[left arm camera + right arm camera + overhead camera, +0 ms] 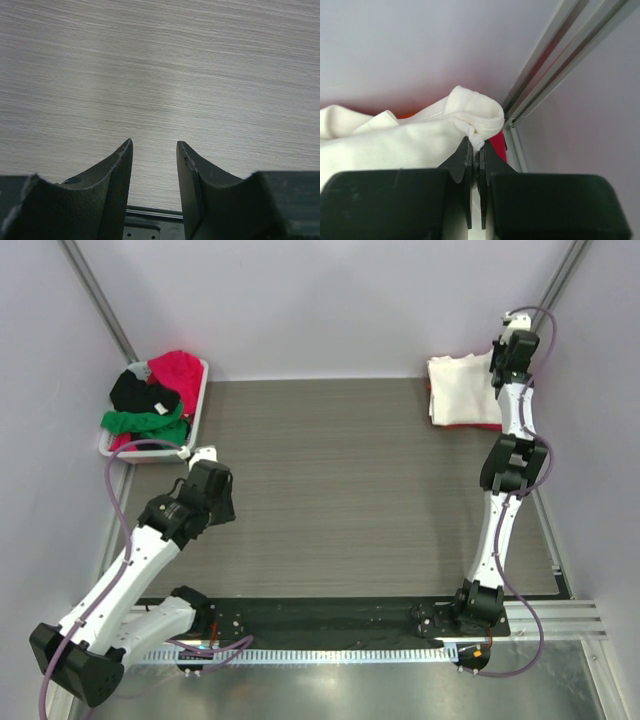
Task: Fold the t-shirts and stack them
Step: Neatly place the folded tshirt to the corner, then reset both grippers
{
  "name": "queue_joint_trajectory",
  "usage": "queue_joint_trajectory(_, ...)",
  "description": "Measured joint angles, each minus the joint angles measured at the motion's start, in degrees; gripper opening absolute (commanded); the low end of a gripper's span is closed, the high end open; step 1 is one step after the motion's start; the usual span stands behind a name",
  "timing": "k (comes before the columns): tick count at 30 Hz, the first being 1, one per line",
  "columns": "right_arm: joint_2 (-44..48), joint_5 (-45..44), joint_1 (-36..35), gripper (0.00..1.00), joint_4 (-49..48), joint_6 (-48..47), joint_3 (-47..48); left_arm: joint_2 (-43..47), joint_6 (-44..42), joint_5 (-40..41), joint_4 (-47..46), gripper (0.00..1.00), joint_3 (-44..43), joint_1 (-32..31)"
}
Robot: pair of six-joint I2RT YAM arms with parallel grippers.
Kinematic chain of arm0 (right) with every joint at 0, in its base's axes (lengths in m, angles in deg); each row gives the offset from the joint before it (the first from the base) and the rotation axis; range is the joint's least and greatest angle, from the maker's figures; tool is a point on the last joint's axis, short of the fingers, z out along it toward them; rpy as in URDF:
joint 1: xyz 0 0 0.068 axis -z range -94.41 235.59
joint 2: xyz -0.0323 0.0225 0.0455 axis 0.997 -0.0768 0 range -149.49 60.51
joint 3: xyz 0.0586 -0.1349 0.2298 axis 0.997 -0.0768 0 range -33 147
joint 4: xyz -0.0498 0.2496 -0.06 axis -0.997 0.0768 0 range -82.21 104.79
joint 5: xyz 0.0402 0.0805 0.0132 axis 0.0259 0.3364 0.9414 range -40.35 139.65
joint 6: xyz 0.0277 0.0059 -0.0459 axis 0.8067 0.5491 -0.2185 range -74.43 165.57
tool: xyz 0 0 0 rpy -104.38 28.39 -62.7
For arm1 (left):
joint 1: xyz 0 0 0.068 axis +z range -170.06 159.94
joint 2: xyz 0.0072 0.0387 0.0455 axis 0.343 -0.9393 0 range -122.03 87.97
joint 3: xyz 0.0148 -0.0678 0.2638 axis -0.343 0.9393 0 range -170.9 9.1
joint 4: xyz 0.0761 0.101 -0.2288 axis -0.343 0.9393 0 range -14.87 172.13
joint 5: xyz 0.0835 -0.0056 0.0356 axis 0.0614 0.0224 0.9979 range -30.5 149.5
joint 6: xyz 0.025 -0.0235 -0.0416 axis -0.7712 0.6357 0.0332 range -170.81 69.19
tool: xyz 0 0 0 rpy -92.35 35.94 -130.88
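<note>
A folded cream-white t-shirt [460, 388] lies at the table's far right corner, on top of a red one [478, 425] whose edge shows beneath. My right gripper [497, 358] is shut on a bunched edge of the cream-white t-shirt [475, 120], pinched between the fingertips; red cloth [497, 147] shows just beyond. Magenta-pink [178, 370], black [140, 392] and green [150, 423] t-shirts lie heaped in the white basket [200, 392] at the far left. My left gripper [215, 508] is open and empty over bare table [160, 90].
Metal frame posts run along the back corners [555, 55]. The walls stand close behind the stack and the basket. A black strip and metal rail [330, 615] cross the near edge by the arm bases.
</note>
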Motion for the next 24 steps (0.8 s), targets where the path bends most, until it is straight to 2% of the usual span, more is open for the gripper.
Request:
queue_joint_trajectory(1,-1.4,-1.1,0.1,0.06,-1.7,-0.2,0.0,-0.2,0.0,0.0,0.0,0.42,0.0,0.0)
queue_joint_trajectory(2,-2.8,-2.2,0.2,0.25,-3.5,-0.3,0.0,-0.3,0.0,0.1,0.0,0.41,0.0,0.0)
queue_joint_trajectory(3,-4.2,-3.7,0.2,0.54,-5.6,-0.4,0.0,-0.5,0.0,0.1,0.0,0.41,0.0,0.0)
queue_joint_trajectory(4,-5.3,-4.8,0.2,0.99,-7.2,0.0,0.0,-0.5,0.0,0.2,0.0,0.41,0.0,0.0)
queue_joint_trajectory(10,-7.3,-12.2,-0.3,1.0,-14.6,1.9,-2.1,-0.6,0.0,0.2,0.0,0.42,0.0,0.0)
queue_joint_trajectory(15,0.5,-18.6,-1.2,1.0,-17.1,5.3,-9.4,0.6,0.0,0.2,0.0,0.43,0.0,0.0)
queue_joint_trajectory(20,16.5,-22.1,-1.9,1.0,-16.9,11.8,-16.6,3.7,0.0,0.4,0.0,0.47,0.0,0.0)
queue_joint_trajectory(24,38.0,-19.2,-2.0,1.0,-16.0,21.3,-29.9,7.1,0.0,0.4,-0.1,0.59,0.0,0.0)
